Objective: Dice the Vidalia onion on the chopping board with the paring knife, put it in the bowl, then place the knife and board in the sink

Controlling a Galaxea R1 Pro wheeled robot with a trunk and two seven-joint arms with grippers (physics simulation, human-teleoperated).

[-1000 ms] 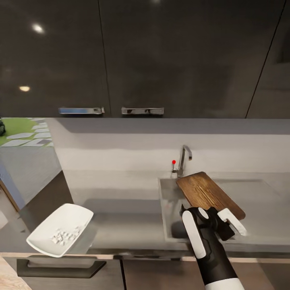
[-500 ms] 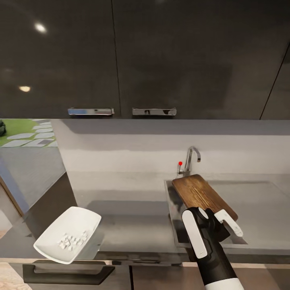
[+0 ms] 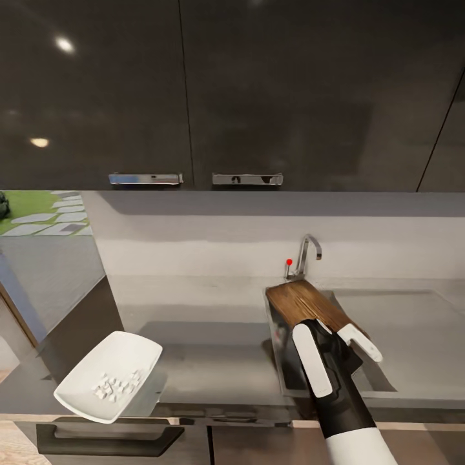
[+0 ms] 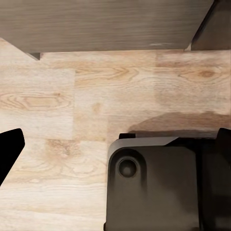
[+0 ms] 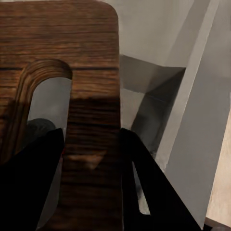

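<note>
My right gripper point(image 3: 340, 330) is shut on the handle end of the dark brown chopping board point(image 3: 298, 301). The board slants over the grey sink point(image 3: 276, 336), its far end near the chrome tap point(image 3: 306, 253). In the right wrist view my gripper point(image 5: 91, 144) has its black fingers point(image 5: 33, 178) clamped on the strip beside the chopping board's point(image 5: 57, 38) slot. The white bowl point(image 3: 110, 374) stands on the countertop point(image 3: 206, 349) at the left, holding diced onion point(image 3: 116, 385). My left gripper point(image 4: 115, 144) hangs open above the wood floor. The paring knife is out of view.
Glossy dark wall cabinets point(image 3: 232, 90) hang above the counter. The sink's flat drainboard point(image 3: 407, 329) stretches to the right. A drawer handle point(image 3: 106, 439) sits below the bowl. The robot's dark base point(image 4: 154, 187) lies under the left wrist.
The camera shifted early on. Since then the right gripper has moved the board left and tipped it lower over the sink basin. The bowl has not moved.
</note>
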